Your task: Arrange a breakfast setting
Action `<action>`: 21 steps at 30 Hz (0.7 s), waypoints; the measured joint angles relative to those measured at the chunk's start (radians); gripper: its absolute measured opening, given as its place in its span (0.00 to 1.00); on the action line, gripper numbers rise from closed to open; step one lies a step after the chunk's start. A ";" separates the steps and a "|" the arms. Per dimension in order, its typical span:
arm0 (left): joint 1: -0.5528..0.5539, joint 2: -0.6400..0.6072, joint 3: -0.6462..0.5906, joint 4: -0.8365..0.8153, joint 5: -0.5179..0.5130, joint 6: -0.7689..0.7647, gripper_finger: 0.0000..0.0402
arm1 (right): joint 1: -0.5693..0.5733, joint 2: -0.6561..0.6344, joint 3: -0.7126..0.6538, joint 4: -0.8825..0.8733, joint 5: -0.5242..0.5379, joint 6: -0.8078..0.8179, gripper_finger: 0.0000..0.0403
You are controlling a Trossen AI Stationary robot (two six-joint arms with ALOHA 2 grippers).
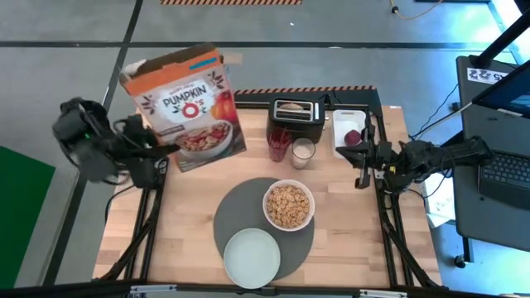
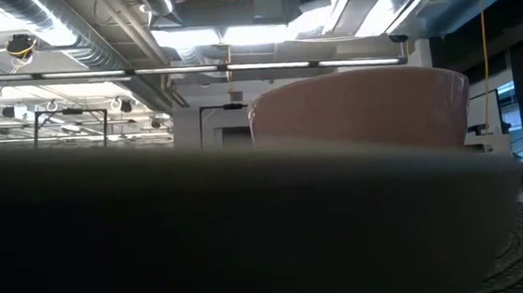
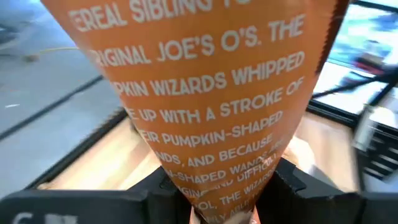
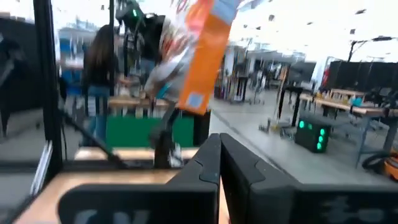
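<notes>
My left gripper [image 1: 166, 152] is shut on an orange Pumpkin O's cereal box [image 1: 186, 108], held in the air over the table's far left part; the right wrist view shows the cereal box [image 4: 196, 56] too. A round dark-grey placemat [image 1: 240, 217] lies at the table's near middle. On it sit a white bowl [image 1: 288, 205] filled with cereal and a pale green plate [image 1: 252, 257], which laps over the mat's near edge. My right gripper [image 1: 363, 170] hangs shut at the right, holding nothing. The low view is filled by the plate's rim [image 2: 249, 222] with the bowl [image 2: 362, 110] behind it. My left gripper pinches the cereal box near its bottom end, one finger [image 3: 163, 186] on each broad face, with the narrow orange side panel [image 3: 217, 180] facing the wrist. The fingers come roughly level from the table's left. The box is lifted clear and tilted, its open top highest.
At the far middle stand a black toaster [image 1: 296, 116], a red glass [image 1: 279, 145] and a glass of milk [image 1: 303, 153]. A white tray [image 1: 348, 124] with a dark red thing on it lies at the far right. Bare wood shows at the near left and right.
</notes>
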 joint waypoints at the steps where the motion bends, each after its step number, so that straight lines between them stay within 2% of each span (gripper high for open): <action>1: -0.013 -0.026 0.000 0.022 0.017 0.049 0.29 | -0.001 0.017 -0.011 0.041 0.012 0.000 0.01; 4: -0.041 -0.109 0.000 0.095 0.078 0.213 0.29 | -0.027 0.077 -0.018 0.106 0.067 0.007 0.01; 10: -0.065 -0.260 0.000 0.244 0.251 0.530 0.29 | -0.115 0.223 -0.020 0.334 0.070 0.060 0.01; 15: -0.082 -0.376 -0.012 0.423 0.499 0.749 0.29 | -0.172 0.370 -0.019 0.521 0.066 0.121 0.01; 18: -0.085 -0.444 -0.043 0.467 0.669 0.814 0.29 | -0.193 0.452 0.003 0.575 0.035 0.175 0.01; 21: -0.085 -0.511 -0.101 0.457 0.690 0.799 0.29 | -0.197 0.530 0.055 0.575 0.025 0.201 0.01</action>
